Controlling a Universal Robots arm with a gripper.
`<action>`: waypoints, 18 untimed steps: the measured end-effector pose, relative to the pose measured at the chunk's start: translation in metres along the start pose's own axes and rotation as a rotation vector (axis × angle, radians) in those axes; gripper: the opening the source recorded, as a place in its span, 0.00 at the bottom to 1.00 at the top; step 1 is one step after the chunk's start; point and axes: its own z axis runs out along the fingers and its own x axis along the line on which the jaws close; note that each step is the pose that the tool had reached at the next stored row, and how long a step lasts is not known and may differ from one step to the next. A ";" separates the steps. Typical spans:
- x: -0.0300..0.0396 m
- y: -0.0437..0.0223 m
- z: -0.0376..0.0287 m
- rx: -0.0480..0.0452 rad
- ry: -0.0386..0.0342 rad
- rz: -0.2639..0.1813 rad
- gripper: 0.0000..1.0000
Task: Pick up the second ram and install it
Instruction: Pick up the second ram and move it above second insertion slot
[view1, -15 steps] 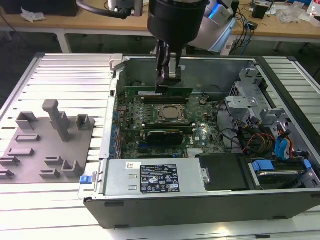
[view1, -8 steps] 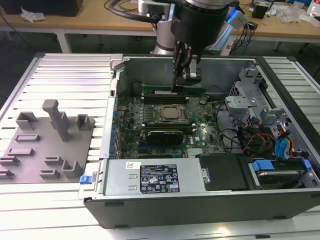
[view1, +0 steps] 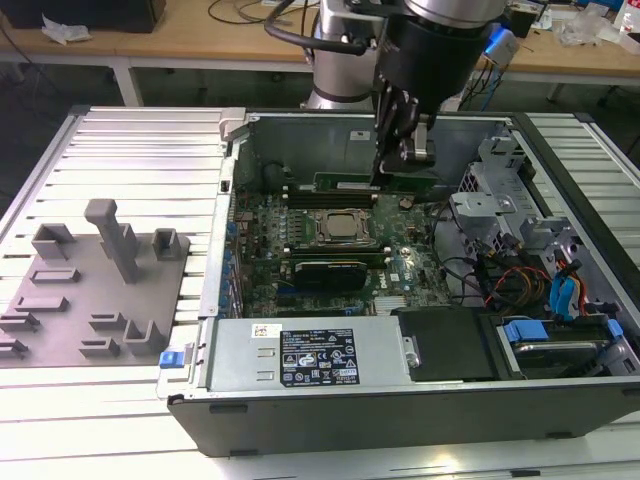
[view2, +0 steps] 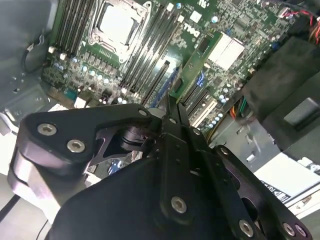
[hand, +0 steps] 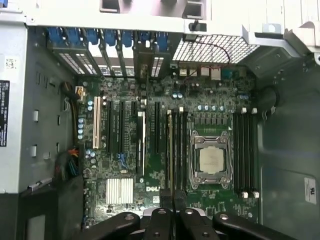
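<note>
pincer (view1: 398, 170): pinched shut on the second ram (view1: 350, 184)
ram: hung edge-down above the memory slots (view1: 300, 196), beside the processor socket (view1: 340, 228)
care: likely needed the stick level and lined up with its slot

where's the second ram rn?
In the exterior view, the second ram is held in the end effector, high above the motherboard, only appearing to be on the far side of the processor socket from the camera.

Sticker (view1: 318, 358) on power supply (view1: 385, 350), 6 o'clock in exterior view, carried print too small to read.
</note>
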 end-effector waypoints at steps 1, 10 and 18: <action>-0.0003 -0.0024 0.0004 -0.0004 0.0001 0.000 0.13; -0.0011 -0.0207 0.0058 -0.0027 0.0001 0.000 0.13; -0.0013 -0.0385 0.0126 -0.0045 0.0000 0.000 0.13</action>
